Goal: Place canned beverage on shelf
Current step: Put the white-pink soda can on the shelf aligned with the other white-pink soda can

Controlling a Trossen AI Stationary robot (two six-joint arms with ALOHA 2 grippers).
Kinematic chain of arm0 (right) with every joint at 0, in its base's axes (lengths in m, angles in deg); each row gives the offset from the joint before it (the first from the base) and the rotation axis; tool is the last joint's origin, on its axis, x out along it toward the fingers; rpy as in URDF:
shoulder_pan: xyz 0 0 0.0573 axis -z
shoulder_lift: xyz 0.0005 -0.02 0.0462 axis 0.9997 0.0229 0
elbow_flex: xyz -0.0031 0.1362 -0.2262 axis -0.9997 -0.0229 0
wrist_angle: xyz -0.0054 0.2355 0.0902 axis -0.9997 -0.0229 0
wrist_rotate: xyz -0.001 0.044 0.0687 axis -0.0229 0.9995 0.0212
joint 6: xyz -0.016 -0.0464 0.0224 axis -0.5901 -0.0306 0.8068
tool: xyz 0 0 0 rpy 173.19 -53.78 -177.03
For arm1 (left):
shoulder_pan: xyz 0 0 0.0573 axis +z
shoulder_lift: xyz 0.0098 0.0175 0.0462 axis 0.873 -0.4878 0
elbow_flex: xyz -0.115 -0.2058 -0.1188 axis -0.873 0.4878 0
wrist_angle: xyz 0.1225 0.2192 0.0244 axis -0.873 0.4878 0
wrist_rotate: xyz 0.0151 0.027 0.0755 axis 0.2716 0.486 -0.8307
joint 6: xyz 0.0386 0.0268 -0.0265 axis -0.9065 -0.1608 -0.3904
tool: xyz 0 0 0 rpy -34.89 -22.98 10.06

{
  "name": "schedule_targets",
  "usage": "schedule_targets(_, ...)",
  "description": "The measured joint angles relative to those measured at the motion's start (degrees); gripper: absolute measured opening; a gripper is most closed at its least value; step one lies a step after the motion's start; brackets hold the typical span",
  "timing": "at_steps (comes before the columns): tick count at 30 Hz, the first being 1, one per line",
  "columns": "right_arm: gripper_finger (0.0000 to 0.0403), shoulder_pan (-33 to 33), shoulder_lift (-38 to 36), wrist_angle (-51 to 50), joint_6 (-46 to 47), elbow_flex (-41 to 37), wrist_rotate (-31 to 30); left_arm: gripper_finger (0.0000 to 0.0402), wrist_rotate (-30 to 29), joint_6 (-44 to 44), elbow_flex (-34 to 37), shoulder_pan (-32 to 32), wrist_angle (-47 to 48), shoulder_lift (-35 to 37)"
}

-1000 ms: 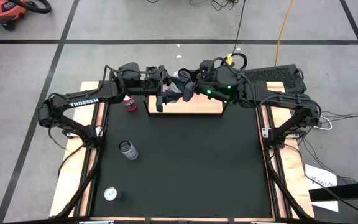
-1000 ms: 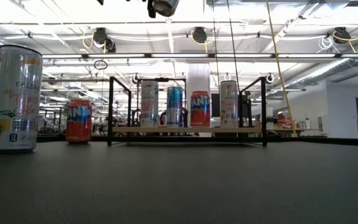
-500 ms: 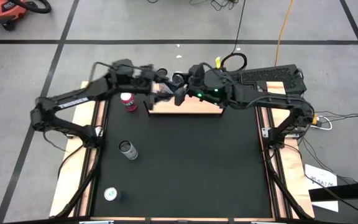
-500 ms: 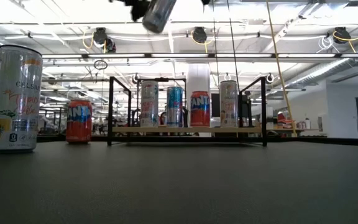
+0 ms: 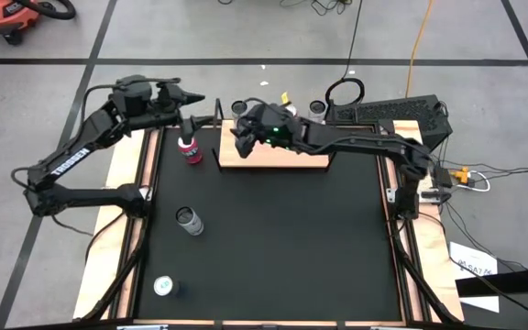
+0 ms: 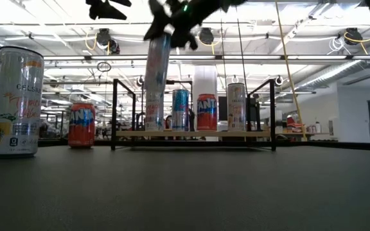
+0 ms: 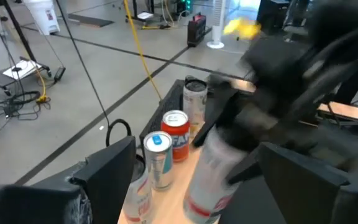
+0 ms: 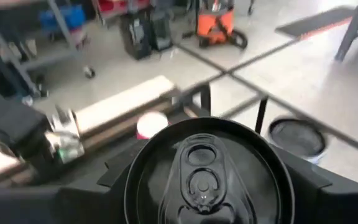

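My right gripper (image 5: 242, 131) is shut on a tall silver can (image 6: 156, 83) over the left end of the shelf (image 5: 287, 158), a light wooden board with black posts. The can also shows in the left wrist view (image 7: 207, 174) and its top shows in the right wrist view (image 8: 201, 171). A blue can (image 6: 180, 109), an orange Fanta can (image 6: 206, 112) and a white can (image 6: 236, 106) stand on the shelf board (image 6: 191, 133). A fourth can (image 7: 138, 193) stands at the shelf's left end. My left gripper (image 5: 189, 97) is open and empty, up beyond the table's far left corner. My right gripper pinches the can between its two fingers at its upper wall, just under the top rim (image 6: 161, 40). The fingers come from the side, pointing only slightly down. The can hangs below them, nearly upright and tipped a little. Whether its lower end touches the shelf, I cannot tell.
An orange Fanta can (image 5: 190, 149) stands on the black table left of the shelf. A silver can (image 5: 189, 220) stands mid-left and another (image 5: 163, 287) near the front left. The wide black surface right of these cans holds nothing.
My right gripper has gone toward the table's left edge and down with the silver can. The can has swung from slanted high above to nearly upright at the shelf's left end. My left gripper has drawn away from it toward the table's far left corner.
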Motion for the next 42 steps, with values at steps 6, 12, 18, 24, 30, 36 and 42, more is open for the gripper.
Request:
schedule_targets(6, 0.0246, 2.7, 4.94, 2.15, -0.66, 0.0, 4.83, 0.034, -1.44, 0.13, 0.01, 0.02, 2.59, 0.69)
schedule_targets(12, 0.0246, 4.19, 8.31, 2.14, -4.45, 0.0, 7.47, 0.0341, -4.12, -0.01, 0.02, 0.02, 4.05, 0.03)
schedule_targets(18, 0.0246, 4.92, 10.34, 4.52, -7.46, 0.02, 10.55, 0.0341, -4.18, -1.18, 0.04, 0.09, 4.17, -1.27)
schedule_targets(24, 0.0247, 5.54, 13.1, 4.09, -7.83, 3.34, 10.57, 0.0341, -4.22, -1.47, 0.07, 0.13, 4.27, -2.57)
schedule_targets(30, 0.0247, 5.75, 16.43, -1.49, -7.09, 8.51, 12.06, 0.0341, -4.95, -1.55, 0.07, 0.14, 7.15, -2.92)
schedule_targets(36, 0.0247, 5.77, 16.44, -3.3, -6.45, 9.03, 12.04, 0.0341, -6.64, -3.76, 0.09, 0.61, 13.43, -2.92)
schedule_targets(42, 0.0267, 6.53, 16.44, -3.75, -3.85, 9.03, 14.77, 0.0341, -7.3, -3.98, 0.09, 1.35, 14.51, -2.72)
